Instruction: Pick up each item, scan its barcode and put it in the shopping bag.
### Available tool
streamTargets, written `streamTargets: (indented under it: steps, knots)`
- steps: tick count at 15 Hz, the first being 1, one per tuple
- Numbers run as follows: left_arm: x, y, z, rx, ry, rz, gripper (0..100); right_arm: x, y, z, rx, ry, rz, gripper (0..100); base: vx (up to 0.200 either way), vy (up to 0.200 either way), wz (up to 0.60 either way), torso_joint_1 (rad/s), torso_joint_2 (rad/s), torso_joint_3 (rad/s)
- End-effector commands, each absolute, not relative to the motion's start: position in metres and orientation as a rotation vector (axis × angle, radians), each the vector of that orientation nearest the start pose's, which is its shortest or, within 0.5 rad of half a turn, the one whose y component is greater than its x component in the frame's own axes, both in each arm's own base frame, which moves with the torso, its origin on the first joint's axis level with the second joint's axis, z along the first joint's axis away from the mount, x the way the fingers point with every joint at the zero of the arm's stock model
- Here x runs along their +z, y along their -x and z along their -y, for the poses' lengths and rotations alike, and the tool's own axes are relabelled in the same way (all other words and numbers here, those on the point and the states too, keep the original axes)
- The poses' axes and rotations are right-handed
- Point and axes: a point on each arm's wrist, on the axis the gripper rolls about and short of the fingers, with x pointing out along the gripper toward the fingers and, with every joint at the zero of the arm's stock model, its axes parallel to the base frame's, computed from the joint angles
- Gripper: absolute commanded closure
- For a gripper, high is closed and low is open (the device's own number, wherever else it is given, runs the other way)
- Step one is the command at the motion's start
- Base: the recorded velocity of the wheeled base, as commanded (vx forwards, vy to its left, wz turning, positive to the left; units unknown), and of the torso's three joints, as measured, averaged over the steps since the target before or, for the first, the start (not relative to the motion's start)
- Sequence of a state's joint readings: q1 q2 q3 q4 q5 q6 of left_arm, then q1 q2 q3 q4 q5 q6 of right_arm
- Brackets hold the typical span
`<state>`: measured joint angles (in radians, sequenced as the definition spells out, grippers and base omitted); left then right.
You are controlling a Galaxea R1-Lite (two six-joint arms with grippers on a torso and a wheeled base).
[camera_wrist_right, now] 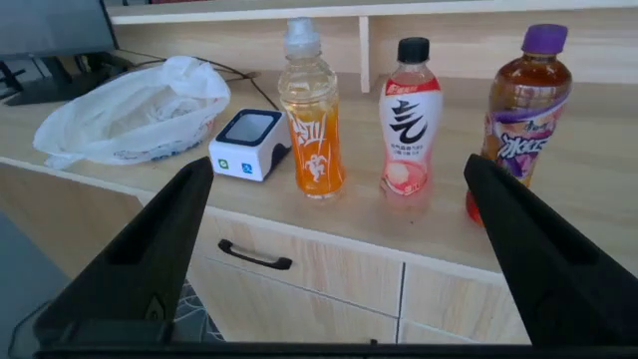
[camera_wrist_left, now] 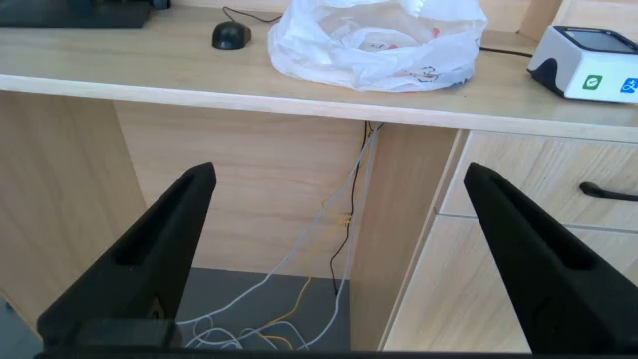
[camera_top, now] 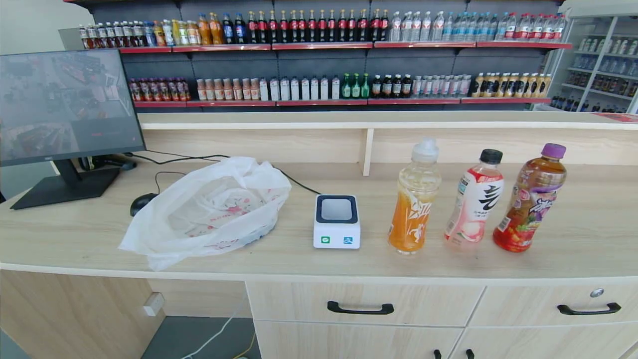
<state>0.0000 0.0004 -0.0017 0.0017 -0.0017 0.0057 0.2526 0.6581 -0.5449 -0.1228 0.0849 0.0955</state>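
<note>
Shopping bag (camera_top: 209, 209) contents unclear, monitor (camera_top: 65, 104) edge cropped

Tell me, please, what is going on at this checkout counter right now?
Nothing is being handled yet. The orange bottle, pink-labelled bottle and purple-capped bottle stand upright in a row on the counter, to the scanner's right; the shopping bag lies on its other side. The left gripper and right gripper are open and empty, in front of the counter.

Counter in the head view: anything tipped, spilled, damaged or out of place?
Nothing stands out. The orange bottle, pink bottle and purple-capped bottle stand upright and capped in a row beside the scanner; the shopping bag lies slumped on the counter, no spill visible.
</note>
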Motion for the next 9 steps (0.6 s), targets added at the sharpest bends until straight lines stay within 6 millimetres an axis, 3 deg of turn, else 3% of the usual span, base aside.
streamTargets:
  steps: [1, 6, 9]
  knots:
    - [0.076, 0.023, 0.000, -0.002, -0.006, 0.000, 0, 0.236, -0.071, -0.024, 0.418, -0.091, -0.052, 0, 0.000, 0.000, 0.00, 0.000, 0.00, 0.000]
    - [0.076, 0.023, 0.000, -0.002, -0.006, 0.000, 0, 0.216, -0.102, -0.043, 0.517, -0.111, -0.012, 0, 0.000, 0.000, 0.00, 0.000, 0.00, 0.000]
    - [0.076, 0.023, 0.000, -0.002, -0.006, 0.000, 0, 0.216, -0.117, -0.055, 0.555, -0.100, -0.032, 0, 0.000, 0.000, 0.00, 0.000, 0.00, 0.000]
